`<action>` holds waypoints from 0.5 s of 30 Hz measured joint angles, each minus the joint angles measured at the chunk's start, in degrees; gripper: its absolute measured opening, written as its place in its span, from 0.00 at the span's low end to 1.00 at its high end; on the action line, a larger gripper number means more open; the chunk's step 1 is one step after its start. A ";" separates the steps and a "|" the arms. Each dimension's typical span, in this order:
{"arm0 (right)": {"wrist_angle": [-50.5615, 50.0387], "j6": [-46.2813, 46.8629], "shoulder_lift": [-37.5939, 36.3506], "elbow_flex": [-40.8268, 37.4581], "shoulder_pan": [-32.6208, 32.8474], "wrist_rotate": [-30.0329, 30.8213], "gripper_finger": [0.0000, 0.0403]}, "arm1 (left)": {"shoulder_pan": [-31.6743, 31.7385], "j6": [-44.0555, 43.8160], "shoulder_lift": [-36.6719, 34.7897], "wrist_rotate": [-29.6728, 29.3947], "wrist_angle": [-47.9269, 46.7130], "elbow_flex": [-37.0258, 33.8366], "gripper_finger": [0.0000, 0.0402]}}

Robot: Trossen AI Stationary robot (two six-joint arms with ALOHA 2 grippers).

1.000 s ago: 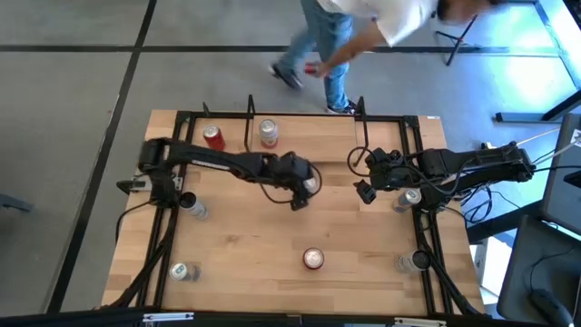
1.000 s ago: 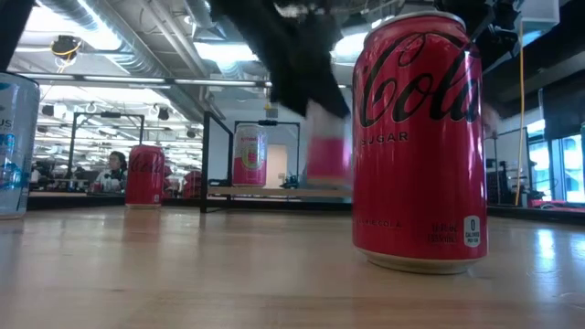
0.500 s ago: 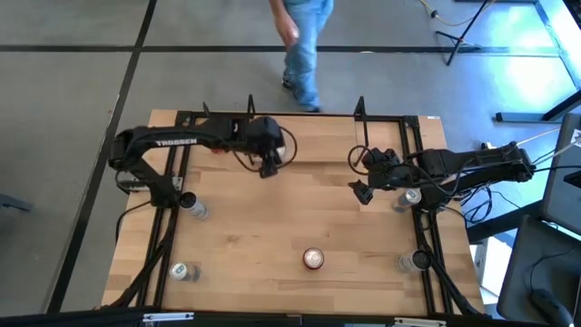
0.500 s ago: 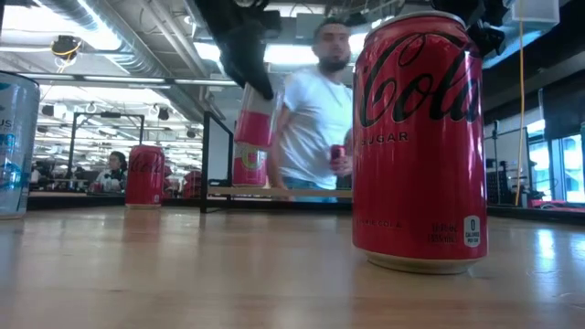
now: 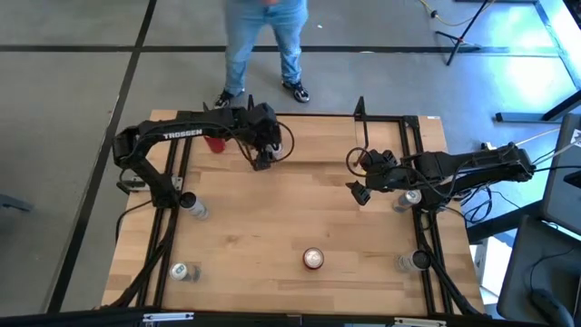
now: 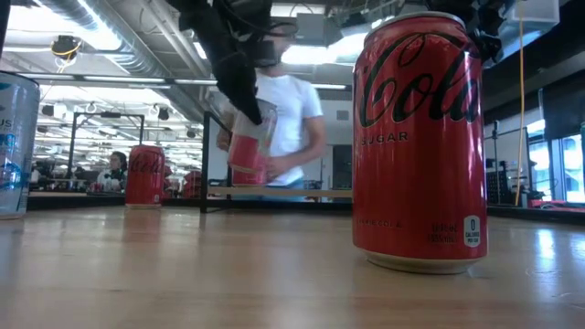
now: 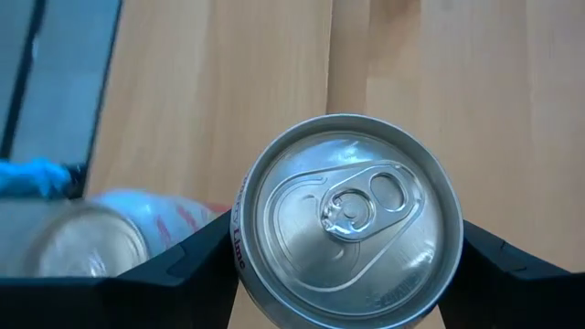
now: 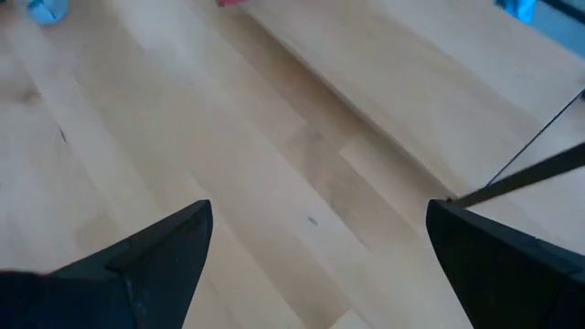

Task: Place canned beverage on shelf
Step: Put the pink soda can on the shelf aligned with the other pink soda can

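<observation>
The left pincer [image 5: 263, 154] hangs over the back of the worktop [image 5: 272, 236] at the shelf [image 5: 318, 150], clenched on a pink can [image 6: 249, 146] — the left wrist view shows the can's silver top [image 7: 347, 219] wedged between the two dark fingers [image 7: 183, 274], with "Lime" readable on its rim. In the low view the can is tilted and held just above the shelf board, not resting on it. Just beside the pincer, another can [image 7: 87, 242] stands on the shelf, blurred. A red can [image 5: 215, 141] stands on the worktop under the left arm, whose side reads "TROSSEN".

The right pincer [image 5: 357, 186] waits well apart over the worktop's right half, its fingers [image 8: 146, 265] spread wide with nothing between them.

Closest to the low camera stands a red can [image 6: 420, 137] lettered "Cola" and "SUGAR" — a Coca-Cola script. A person [image 5: 263, 41] in blue jeans stands behind the worktop, beyond the left pincer.
</observation>
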 joint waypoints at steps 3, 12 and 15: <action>1.36 -1.27 0.02 0.00 0.00 0.94 0.96 | 1.53 3.14 0.00 1.64 0.80 -0.96 0.65; 6.71 -4.28 0.02 0.00 0.00 1.47 0.96 | 6.94 13.67 0.01 11.67 1.62 -2.84 0.65; 7.84 -4.33 0.02 0.00 0.00 1.47 0.96 | 8.53 16.95 0.01 12.03 1.85 -3.15 0.66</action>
